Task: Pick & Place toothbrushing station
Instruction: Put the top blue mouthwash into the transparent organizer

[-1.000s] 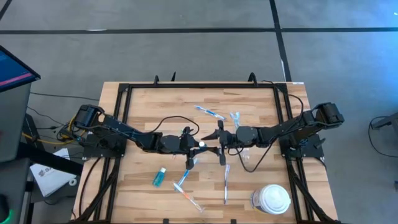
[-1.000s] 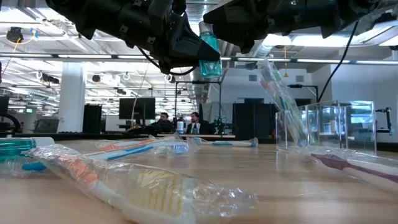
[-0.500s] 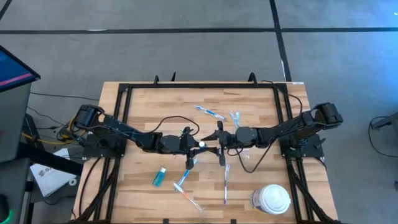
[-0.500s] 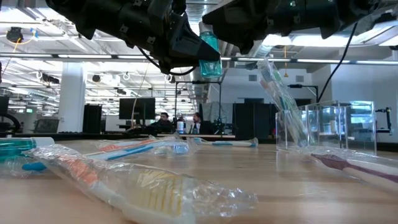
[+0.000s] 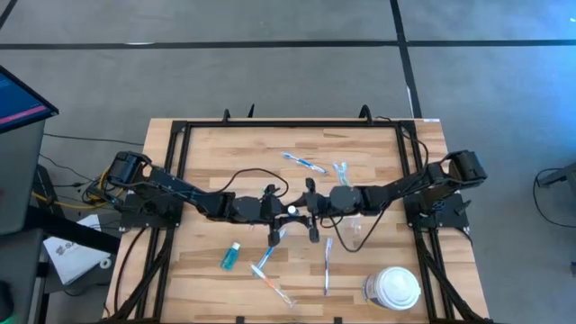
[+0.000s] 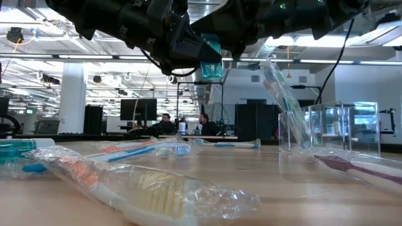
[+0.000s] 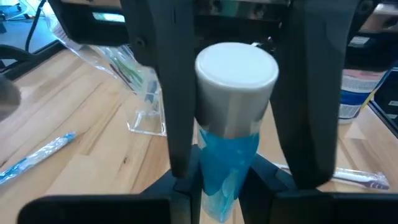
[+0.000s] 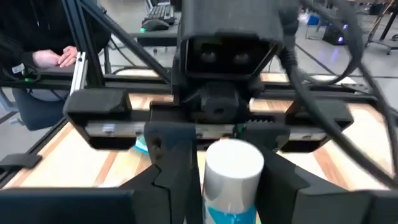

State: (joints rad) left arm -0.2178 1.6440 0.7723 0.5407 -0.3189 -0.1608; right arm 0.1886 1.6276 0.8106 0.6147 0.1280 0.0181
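Teal bottle (image 7: 230, 130), white-capped, held above mid-table, pinched at its middle by the left gripper (image 5: 281, 209); right gripper (image 5: 310, 205) faces it, fingers spread either side of the cap, contact not discernible. Clear cup (image 6: 326, 129) with a wrapped toothbrush (image 6: 282, 94) stands nearby; loose toothbrushes (image 5: 326, 263) lie scattered, white lidded container (image 5: 393, 289) near the table's front right edge.

Robotics lab in an open industrial hall: butcher-block wooden table (image 5: 207, 153) inside a black metal frame (image 5: 171, 180) on grey concrete floor (image 5: 270, 72), exposed ceiling ducts and strip lights (image 6: 38, 56), monitor workstations (image 6: 135, 108) behind, seated people (image 6: 166, 124) at desks.
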